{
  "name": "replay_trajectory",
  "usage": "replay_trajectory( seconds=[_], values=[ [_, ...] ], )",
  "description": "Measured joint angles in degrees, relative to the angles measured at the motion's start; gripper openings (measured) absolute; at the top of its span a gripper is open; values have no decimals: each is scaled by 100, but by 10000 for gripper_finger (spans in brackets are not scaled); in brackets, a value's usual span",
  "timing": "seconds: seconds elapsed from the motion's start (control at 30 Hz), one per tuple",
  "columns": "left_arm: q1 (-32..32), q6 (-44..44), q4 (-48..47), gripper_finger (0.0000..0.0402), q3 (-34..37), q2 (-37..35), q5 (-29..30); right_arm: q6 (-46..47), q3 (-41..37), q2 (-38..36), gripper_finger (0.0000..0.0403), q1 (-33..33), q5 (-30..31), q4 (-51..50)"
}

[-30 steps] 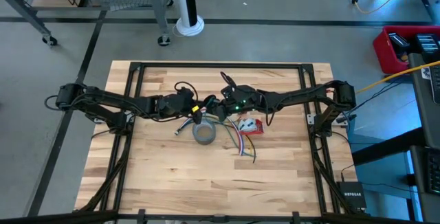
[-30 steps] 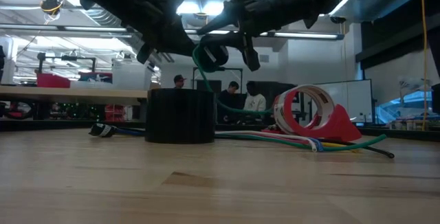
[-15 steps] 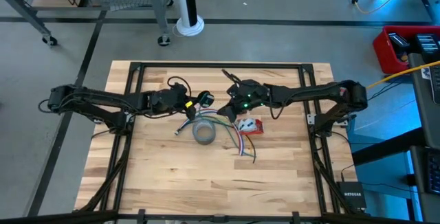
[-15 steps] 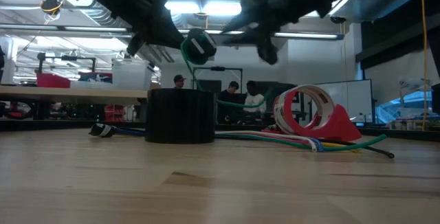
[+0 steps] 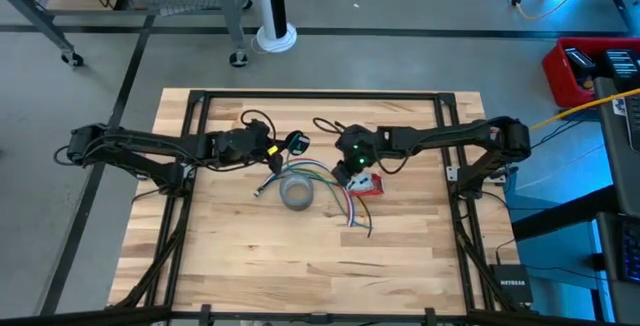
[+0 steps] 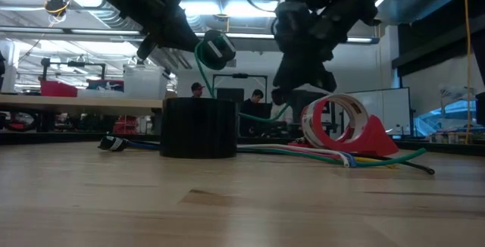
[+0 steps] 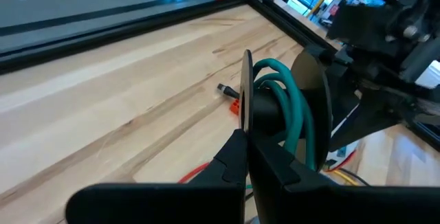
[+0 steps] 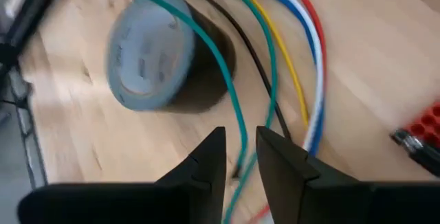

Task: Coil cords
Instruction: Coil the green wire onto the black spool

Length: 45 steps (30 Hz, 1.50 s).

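Observation:
My left gripper (image 5: pixel 284 147) is shut on a small coil of green cord (image 7: pixel 278 107) wound on a dark core, held above the table; the coil also shows in the low view (image 6: pixel 216 50). A green strand (image 6: pixel 200 76) runs down from the coil behind the grey tape roll (image 5: pixel 297 194). My right gripper (image 5: pixel 344 173) points down over the loose coloured cords (image 5: pixel 335 194). It is open, and its fingers (image 8: pixel 206 159) stand on either side of the green strand (image 8: pixel 234 124) without touching it. My left gripper holds the coil by its thin dark side disc (image 7: pixel 247 104), pinched between the two fingers. The fingers come level from the table's left. The coil is lifted clear of the table, and its loose green strand trails down from it.
The grey tape roll (image 6: pixel 198 128) stands on the table between the arms. A red tape dispenser (image 5: pixel 366 184) sits to its right, with a fan of red, white, blue, yellow, green and black cords (image 8: pixel 302 93) on the wood. People sit far behind the table (image 6: pixel 258 107).
My right gripper has drawn away from the coil toward the table's right edge, tipped its fingers down and sunk toward the loose cords. My left gripper has carried the coil a little toward the far-left, still clear of the table.

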<state>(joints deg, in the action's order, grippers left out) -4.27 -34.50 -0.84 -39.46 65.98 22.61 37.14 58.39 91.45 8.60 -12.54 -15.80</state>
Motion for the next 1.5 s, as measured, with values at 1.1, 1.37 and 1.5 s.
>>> replay_trajectory(
  seconds=[1.1, 1.37, 1.5],
  values=[
    [-278, 302, 754, 0, 2, 2, 9, 5, 0, 8, 85, 0, -330, -32],
    [-160, 358, 750, 0, 3, 2, 9, 0, 0, 8, 85, 6, 197, 636],
    [-30, 492, 741, 0, 4, 4, -307, -139, 2, 8, 85, 44, 197, 1346]
  ],
)
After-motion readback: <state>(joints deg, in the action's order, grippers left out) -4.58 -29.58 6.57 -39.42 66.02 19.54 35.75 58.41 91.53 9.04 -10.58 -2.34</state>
